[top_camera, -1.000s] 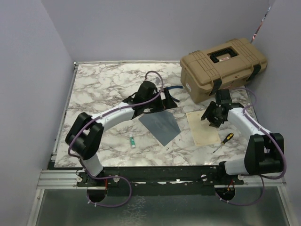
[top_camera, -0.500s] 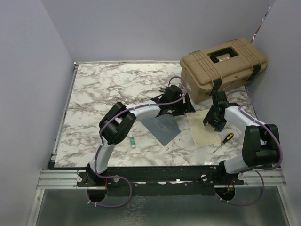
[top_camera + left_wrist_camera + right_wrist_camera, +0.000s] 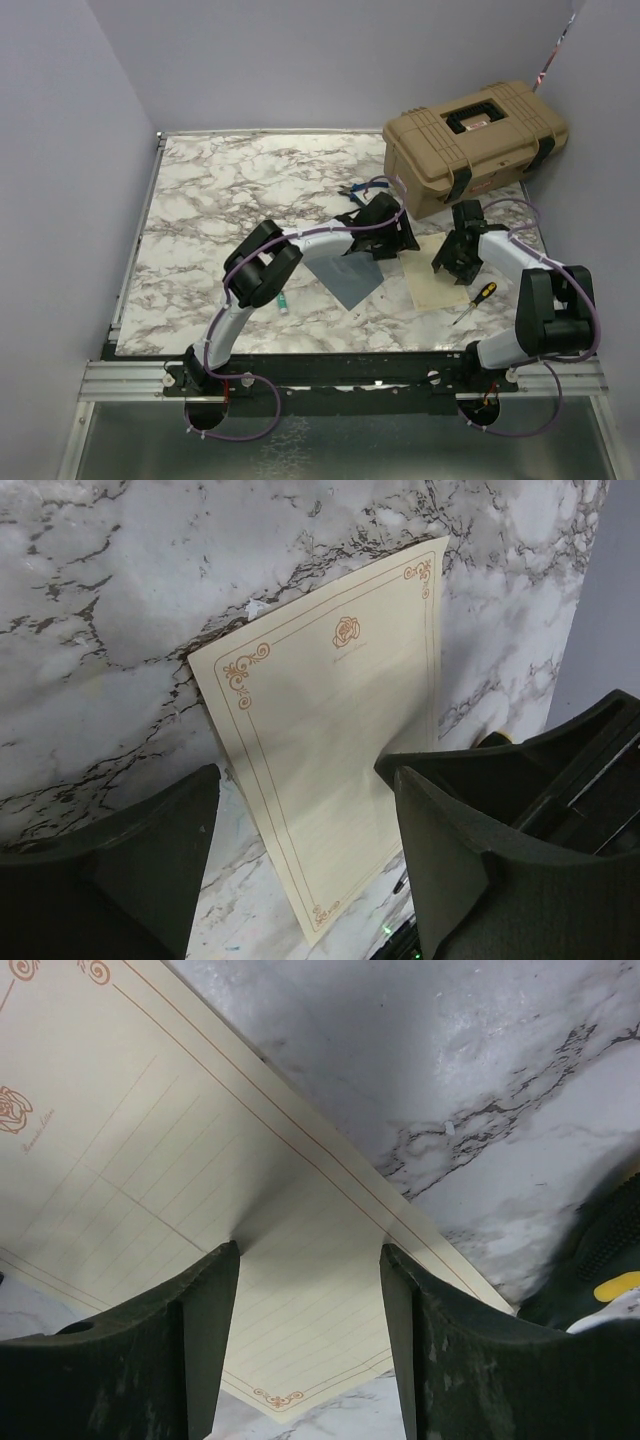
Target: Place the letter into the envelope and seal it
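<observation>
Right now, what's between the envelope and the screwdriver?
The letter lies flat between the envelope and the screwdriver, with my open right gripper over it. The top external view shows it best.

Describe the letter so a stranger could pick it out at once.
Start at the tan hard case at the far right of the marble table. Just in front of it lies the letter, between the grey-blue envelope and a yellow-handled screwdriver. It alone is cream paper, with an orange scrolled border and rose emblem.

Tan case (image 3: 475, 145) crowds letter (image 3: 432, 285) (screwdriver (image 3: 474, 302) beside).
</observation>
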{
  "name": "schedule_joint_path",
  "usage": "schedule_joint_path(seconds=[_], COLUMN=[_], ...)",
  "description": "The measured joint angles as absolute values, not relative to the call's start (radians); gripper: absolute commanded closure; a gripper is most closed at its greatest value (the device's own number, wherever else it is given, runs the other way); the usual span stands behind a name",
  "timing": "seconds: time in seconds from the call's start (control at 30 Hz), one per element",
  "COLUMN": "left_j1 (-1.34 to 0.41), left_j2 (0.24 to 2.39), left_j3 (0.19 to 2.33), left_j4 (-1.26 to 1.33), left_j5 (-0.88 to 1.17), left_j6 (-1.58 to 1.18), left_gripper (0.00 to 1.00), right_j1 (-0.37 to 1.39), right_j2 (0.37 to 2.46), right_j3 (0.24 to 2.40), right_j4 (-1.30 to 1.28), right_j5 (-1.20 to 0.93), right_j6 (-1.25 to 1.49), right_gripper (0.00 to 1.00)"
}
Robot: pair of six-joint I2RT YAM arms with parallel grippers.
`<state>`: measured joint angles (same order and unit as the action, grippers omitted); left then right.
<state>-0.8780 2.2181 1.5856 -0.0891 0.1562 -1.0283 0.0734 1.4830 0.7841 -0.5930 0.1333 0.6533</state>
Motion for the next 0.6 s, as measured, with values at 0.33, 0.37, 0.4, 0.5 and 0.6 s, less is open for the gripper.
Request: schedule_joint_path(seconds=[0.33, 0.37, 0.4, 0.5, 0.6], left_j1=[-0.872, -0.87, -0.869, -0.864, -0.868], left_j2=[2.239, 2.236, 2.232, 2.225, 2.225], left_j3=[1.571, 1.557, 1.54, 1.494, 1.445], left_j4=[-0.021, 0.002, 0.025, 0.108, 0.218], left_j5=[0.203, 0.208, 0.212, 0.229, 0.249], left_j6=[-1.116, -1.123, -1.127, -1.141, -1.161], left_gripper=[0.28, 0.28, 0.29, 0.29, 0.31], right_j1=[0.039, 0.036, 0.032, 0.022, 0.019], right_j2=[1.465, 1.463, 1.463, 1.463, 1.467], right_j3=[0.756, 0.753, 0.752, 0.744, 0.74], right_j4=[-0.562, -0.559, -0.558, -0.555, -0.506], right_j5=[0.078, 0.07, 0.066, 0.047, -0.034], right_j6=[0.651, 0.65, 0.649, 0.645, 0.655], right_gripper=[0.38, 0.38, 0.38, 0.39, 0.39])
